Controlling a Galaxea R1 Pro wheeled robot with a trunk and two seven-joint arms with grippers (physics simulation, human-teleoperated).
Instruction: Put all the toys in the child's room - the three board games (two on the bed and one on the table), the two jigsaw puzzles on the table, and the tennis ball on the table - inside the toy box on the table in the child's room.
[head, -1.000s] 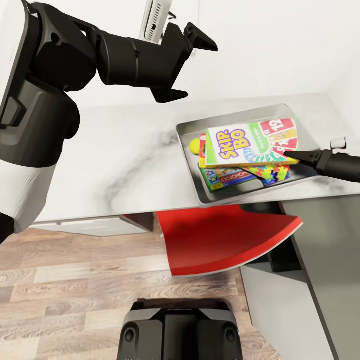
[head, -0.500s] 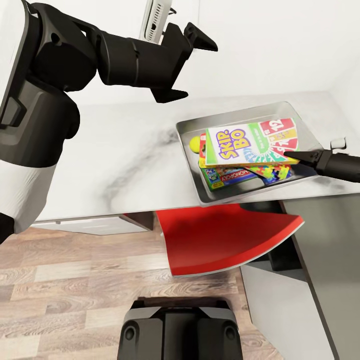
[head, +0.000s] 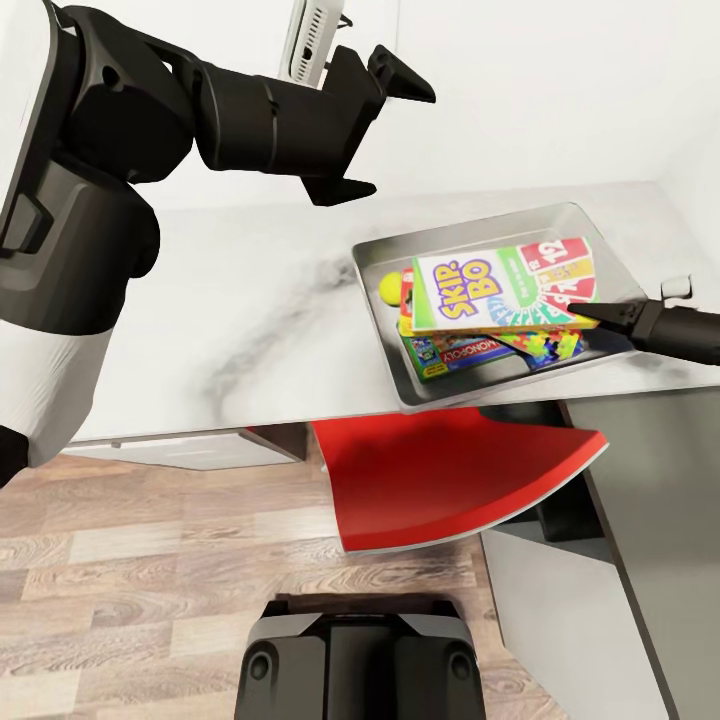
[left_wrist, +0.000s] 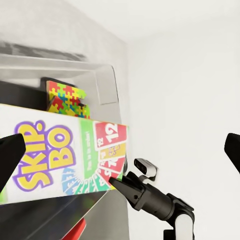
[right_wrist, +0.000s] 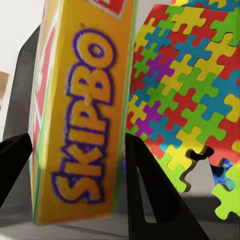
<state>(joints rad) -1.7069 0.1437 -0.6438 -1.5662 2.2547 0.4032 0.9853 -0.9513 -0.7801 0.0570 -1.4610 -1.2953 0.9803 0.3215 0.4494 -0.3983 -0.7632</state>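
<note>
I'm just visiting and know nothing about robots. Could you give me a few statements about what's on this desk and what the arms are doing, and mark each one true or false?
1. The yellow-green-red Skip-Bo game box lies on top of the pile inside the shallow light grey toy box. True.
2. The small yellow-green tennis ball sits on the pale marbled desk top outside the bin. False: it is inside the toy box, beside the Skip-Bo box.
3. The right gripper has its fingers on either side of the Skip-Bo box's edge. True.
4. The left gripper is holding a jigsaw. False: it hangs open and empty above the desk.
5. A multicoloured jigsaw sheet lies under the Skip-Bo box. True.
</note>
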